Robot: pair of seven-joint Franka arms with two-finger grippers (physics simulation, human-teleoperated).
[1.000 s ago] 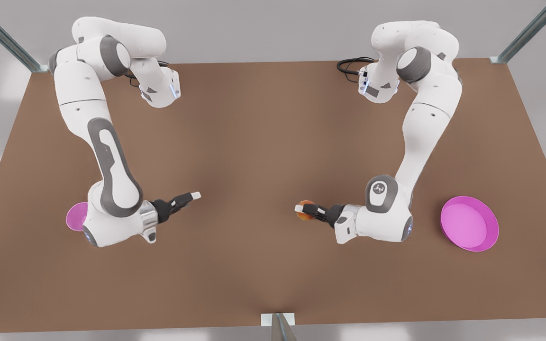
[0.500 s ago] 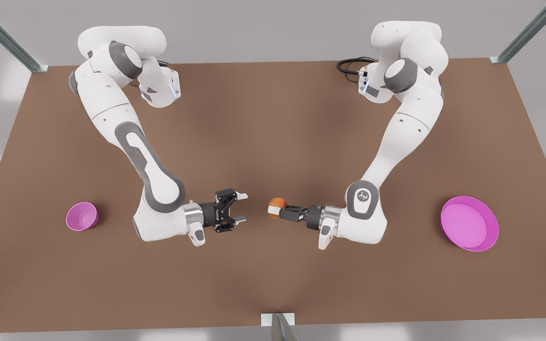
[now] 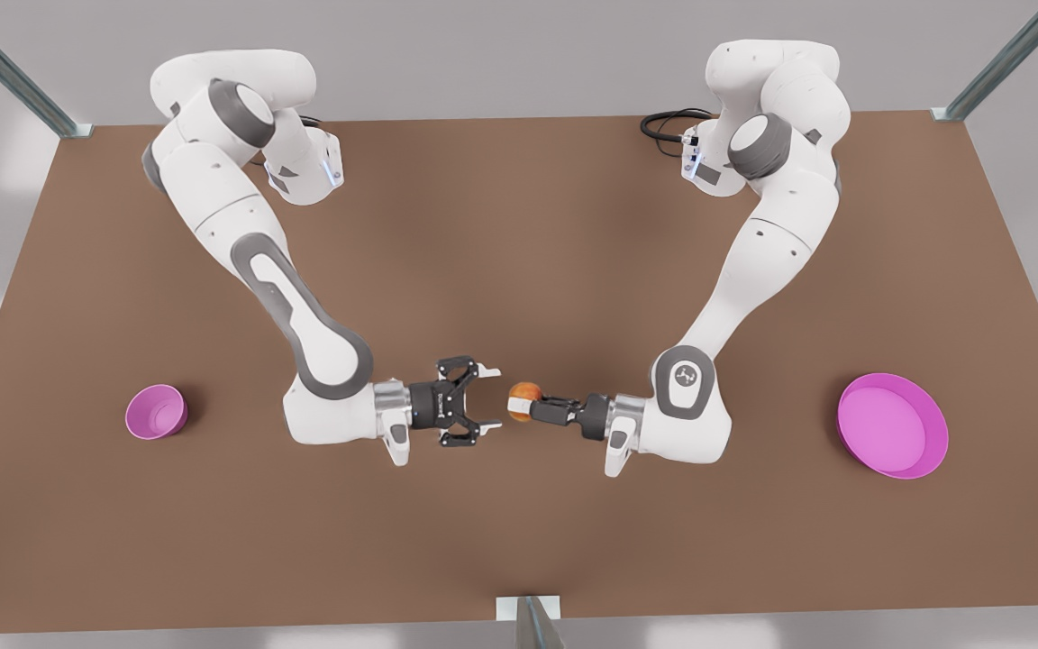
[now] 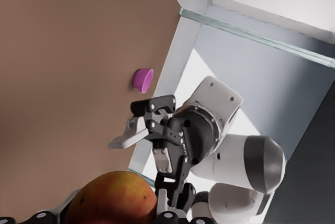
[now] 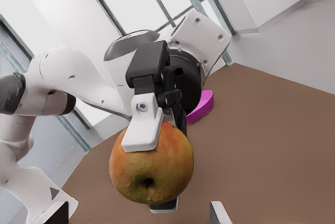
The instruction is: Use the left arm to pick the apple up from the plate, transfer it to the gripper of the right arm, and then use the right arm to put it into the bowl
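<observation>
The red-orange apple (image 3: 526,394) hangs above the table's middle, and my left gripper (image 3: 519,403), the slim one on the arm at the front view's right, is shut on it. Its white pads (image 5: 142,127) press the apple (image 5: 152,164) from two sides. My right gripper (image 3: 488,400), the wide linkage one, stands open facing the apple, fingertips just short of it. From the left wrist, the apple (image 4: 112,200) is close and the right gripper's fingers (image 4: 125,137) are spread beyond it. The pink bowl (image 3: 156,412) sits at the front view's left, the pink plate (image 3: 888,424) at its right.
Both arms reach in low over the brown table (image 3: 519,234) from bases at its far edge. A black cable (image 3: 663,122) lies beside the base at the front view's right. Metal frame posts (image 3: 532,622) stand at the corners and the near edge.
My right gripper has swung from near the bowl to the table's middle, turned and opened to face the apple. My left gripper has carried the apple a little toward it.
</observation>
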